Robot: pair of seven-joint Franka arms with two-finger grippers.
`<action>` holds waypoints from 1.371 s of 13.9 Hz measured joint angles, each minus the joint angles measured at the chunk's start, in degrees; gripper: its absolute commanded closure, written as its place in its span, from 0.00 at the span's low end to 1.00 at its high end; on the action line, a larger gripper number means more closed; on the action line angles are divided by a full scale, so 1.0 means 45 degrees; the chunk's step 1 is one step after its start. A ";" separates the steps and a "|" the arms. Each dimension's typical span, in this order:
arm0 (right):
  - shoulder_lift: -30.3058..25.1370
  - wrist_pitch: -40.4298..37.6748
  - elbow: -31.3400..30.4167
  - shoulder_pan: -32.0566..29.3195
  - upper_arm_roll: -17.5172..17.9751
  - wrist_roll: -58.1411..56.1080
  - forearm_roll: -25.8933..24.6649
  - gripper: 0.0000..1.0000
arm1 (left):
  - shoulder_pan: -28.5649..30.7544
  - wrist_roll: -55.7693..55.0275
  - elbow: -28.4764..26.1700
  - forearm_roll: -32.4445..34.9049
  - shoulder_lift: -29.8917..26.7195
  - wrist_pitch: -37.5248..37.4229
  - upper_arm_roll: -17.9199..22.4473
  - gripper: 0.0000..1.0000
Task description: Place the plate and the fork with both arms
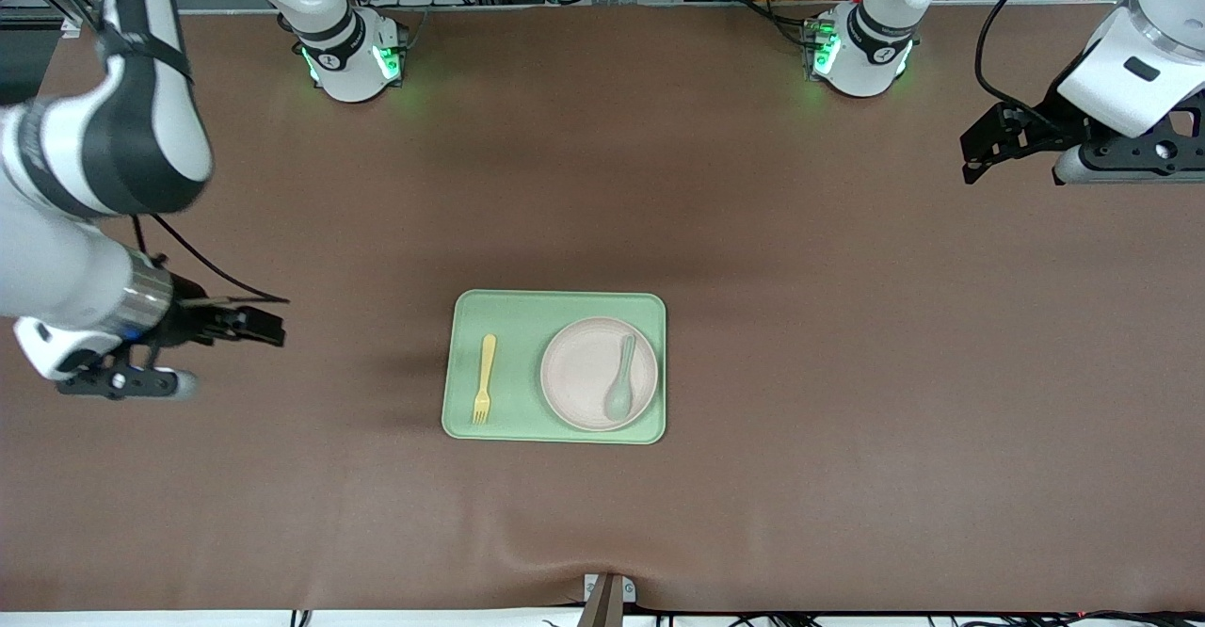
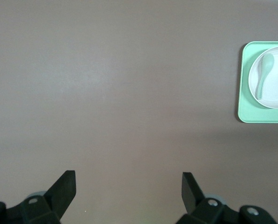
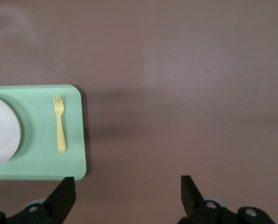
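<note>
Resting on the brown bench (image 1: 847,345), a light green tray (image 1: 513,316) lay near the middle, somewhat nearer the front camera than the arms' bases. On the tray, the plate (image 1: 584,373) sat in the half toward the left arm's end of the bench, at about three o'clock from the tray's centre in the front view. A grey-green spoon (image 1: 621,382) lay in the plate, its bowl nearer the front camera and its handle pointing up toward twelve o'clock. The fork (image 1: 485,377) lay flat on the tray's bare half toward the right arm's end, at about nine o'clock from the tray's centre, apart from the plate, with its tines nearer the front camera and its handle toward twelve o'clock.

The right hand (image 1: 268,324) hovered over bare bench toward the right arm's end, at roughly nine o'clock from the tray and well apart from it; its fingers (image 3: 62,198) stood spread wide and held nothing, the fork and tray edge showing ahead of them in the right wrist view. The left hand (image 1: 979,152) hung over bare bench toward the left arm's end, at about two o'clock from the tray and well apart; its fingers (image 2: 64,191) were likewise released and empty, with the plate and spoon showing far ahead in the left wrist view.
</note>
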 measured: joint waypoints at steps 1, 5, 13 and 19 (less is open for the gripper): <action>-0.0375 -0.0382 -0.0002 -0.0198 -0.0005 -0.0345 0.0000 0.00 | 0.0003 0.0000 0.0001 0.0000 -0.0018 -0.0002 0.0002 0.00; -0.1598 -0.1539 -0.0140 -0.0870 -0.0025 -0.0804 -0.0005 0.00 | 0.0003 0.0000 0.0002 0.0000 -0.0071 -0.0030 0.0002 0.00; -0.4705 -0.1431 -0.3617 -0.1457 0.0344 -0.0877 -0.0215 0.00 | 0.0007 0.0000 -0.0010 0.0000 -0.0200 -0.0062 0.0007 0.00; -0.4099 -0.1096 -0.2707 -0.1470 0.0558 -0.0878 -0.1064 0.00 | 0.0051 -0.0001 -0.0090 0.0000 -0.0188 -0.0069 0.0108 0.00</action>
